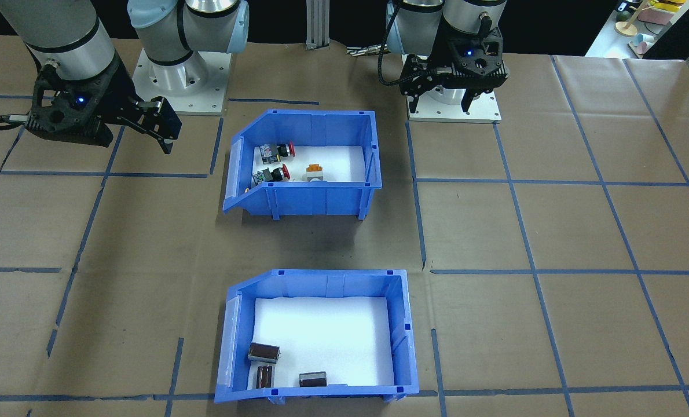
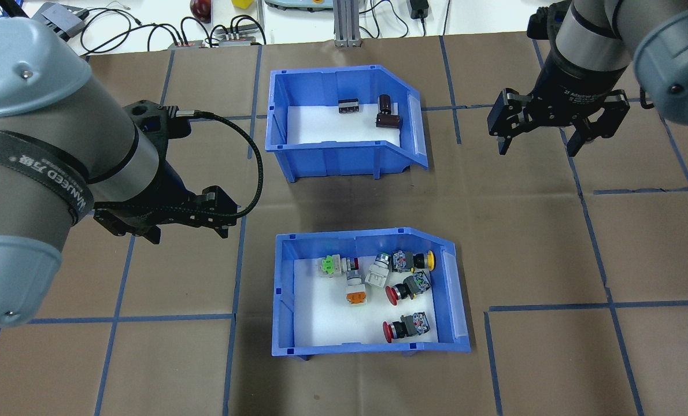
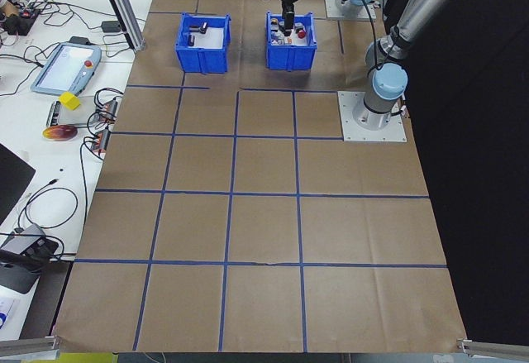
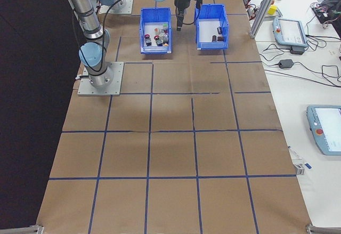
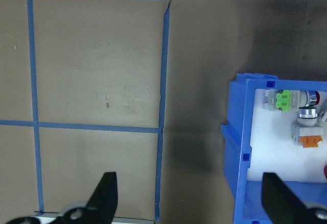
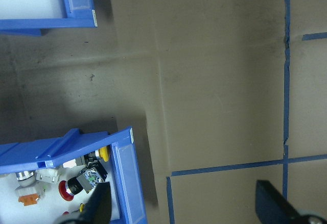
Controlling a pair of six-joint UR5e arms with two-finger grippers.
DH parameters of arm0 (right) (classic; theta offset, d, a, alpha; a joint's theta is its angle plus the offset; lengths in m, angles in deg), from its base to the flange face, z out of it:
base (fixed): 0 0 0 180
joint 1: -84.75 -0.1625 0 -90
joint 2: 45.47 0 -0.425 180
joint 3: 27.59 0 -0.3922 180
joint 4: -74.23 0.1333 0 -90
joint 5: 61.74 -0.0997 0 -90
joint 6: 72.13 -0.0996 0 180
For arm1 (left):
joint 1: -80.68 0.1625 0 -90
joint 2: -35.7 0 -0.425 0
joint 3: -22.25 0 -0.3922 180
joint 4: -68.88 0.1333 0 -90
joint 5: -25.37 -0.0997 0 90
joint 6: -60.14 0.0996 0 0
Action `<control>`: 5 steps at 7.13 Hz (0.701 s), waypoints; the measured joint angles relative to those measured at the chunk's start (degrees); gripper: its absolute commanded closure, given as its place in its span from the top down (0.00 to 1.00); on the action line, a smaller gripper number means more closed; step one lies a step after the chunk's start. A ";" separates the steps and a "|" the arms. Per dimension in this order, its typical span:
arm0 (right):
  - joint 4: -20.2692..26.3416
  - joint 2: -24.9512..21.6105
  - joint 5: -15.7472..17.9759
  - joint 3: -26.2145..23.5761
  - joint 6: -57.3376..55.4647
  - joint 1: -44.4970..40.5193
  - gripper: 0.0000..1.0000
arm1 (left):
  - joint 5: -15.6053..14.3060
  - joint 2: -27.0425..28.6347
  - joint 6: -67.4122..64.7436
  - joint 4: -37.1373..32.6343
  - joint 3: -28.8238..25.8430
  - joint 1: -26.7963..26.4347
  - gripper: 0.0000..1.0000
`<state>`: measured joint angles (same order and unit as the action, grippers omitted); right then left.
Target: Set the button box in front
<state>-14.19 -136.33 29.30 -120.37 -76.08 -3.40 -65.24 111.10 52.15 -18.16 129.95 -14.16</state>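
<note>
Overhead exterior view shows two blue bins on the brown-papered desk (image 2: 529,242), one above the other in the middle of the frame. The lower one is the button box (image 2: 370,341); on its white liner I count six push-button switches (image 2: 404,288): two with red heads, one with a yellow head, one green, one orange, and one pale one whose colour is hard to make out. Its sloped cut-away end faces the right of the frame. The second blue bin (image 2: 344,155), in the upper middle and well apart from the first, holds three dark brown blocks (image 2: 388,120) gathered toward its upper right corner. The left tool (image 2: 187,230) hangs at the left of the frame, beside the button box but not touching it, its fingers spread wide and empty. The right tool (image 2: 537,147) hangs at the upper right, to the right of the second bin, also spread wide with nothing between its fingers. Blue tape lines (image 2: 595,248) cross the paper in a grid. Along the top edge lie cables (image 2: 222,34) and an aluminium post (image 2: 344,23).
</note>
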 measured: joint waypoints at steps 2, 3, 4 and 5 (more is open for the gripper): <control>-0.05 -0.26 0.01 -0.03 0.00 0.00 1.00 | -0.02 0.01 0.06 0.15 0.44 0.00 0.99; -0.07 -0.32 -0.04 -0.03 0.00 0.00 1.00 | -0.06 0.01 0.18 0.24 0.62 0.00 0.99; -0.04 -0.45 -0.11 -0.03 0.03 0.00 1.00 | -0.08 0.01 0.23 0.28 0.64 0.00 0.99; 0.06 -0.60 -0.11 -0.03 0.15 0.00 1.00 | -0.07 0.01 0.25 0.31 0.69 0.00 0.99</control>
<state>-14.13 -136.94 29.20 -120.40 -75.94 -3.40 -65.31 111.11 52.40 -17.85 130.64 -14.16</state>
